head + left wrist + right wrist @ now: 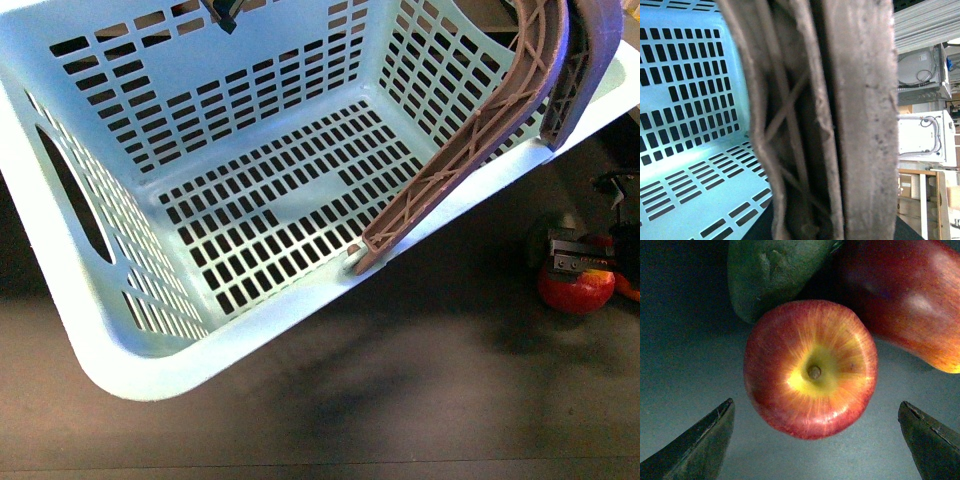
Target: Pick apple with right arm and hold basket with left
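The right claw hangs low at the right of the scene, pointing straight down. Its two dark fingers are spread wide apart (both tips free). The left claw shows only as a dark tip at the far edge of the front view. Whether it is clamped cannot be told, and its own wrist view shows only slivers of the fingers.

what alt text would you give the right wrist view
A red apple with a yellow patch round its stem sits on a dark surface, centred between the open fingertips of the right gripper, which do not touch it. A dark green avocado and a long red fruit lie close beside it.
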Robot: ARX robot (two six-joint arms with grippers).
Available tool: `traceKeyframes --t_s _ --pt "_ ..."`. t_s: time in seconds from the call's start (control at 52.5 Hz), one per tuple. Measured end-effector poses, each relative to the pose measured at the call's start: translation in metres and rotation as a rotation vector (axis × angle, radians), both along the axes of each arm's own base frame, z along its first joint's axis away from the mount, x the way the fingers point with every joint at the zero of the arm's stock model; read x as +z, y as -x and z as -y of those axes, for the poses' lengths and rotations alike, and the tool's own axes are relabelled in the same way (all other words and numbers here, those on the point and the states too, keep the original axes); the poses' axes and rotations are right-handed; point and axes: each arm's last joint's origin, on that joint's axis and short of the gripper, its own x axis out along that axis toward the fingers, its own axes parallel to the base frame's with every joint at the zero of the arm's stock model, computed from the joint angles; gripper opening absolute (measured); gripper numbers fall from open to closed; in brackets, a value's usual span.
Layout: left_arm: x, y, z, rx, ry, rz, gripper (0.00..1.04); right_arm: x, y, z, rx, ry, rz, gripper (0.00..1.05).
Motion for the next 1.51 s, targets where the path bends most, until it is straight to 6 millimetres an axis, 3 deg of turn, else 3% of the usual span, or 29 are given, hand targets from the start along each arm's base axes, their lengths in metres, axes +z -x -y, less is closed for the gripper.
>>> traceKeyframes --t_s 0.457,0.553,0.629,0.934,1.296,1.506 --pt "0.000 0.000 0.000 0.000 0.000 0.000 0.16 -0.014 -0.027 0.005 0.011 -0.025 -0.021 0.96" --pt "0.000 0.000 0.000 -0.001 0.000 0.000 0.16 -0.014 -0.028 0.004 0.012 -0.041 -0.022 0.81" --pt "0.000 0.000 0.000 0.000 0.000 0.000 0.16 -0.014 -0.028 0.004 0.007 -0.045 -0.020 0.76" --pt "0.000 0.000 0.000 0.000 0.000 0.000 0.16 -0.007 -0.014 0.011 -0.024 -0.088 0.021 0.73" --pt "0.000 0.000 0.000 0.000 0.000 0.000 0.16 0.071 0.011 0.042 -0.126 -0.096 0.235 0.73" --pt "0.000 0.000 0.000 0.000 0.000 0.000 0.16 0.150 0.037 0.048 -0.158 -0.108 0.420 0.73"
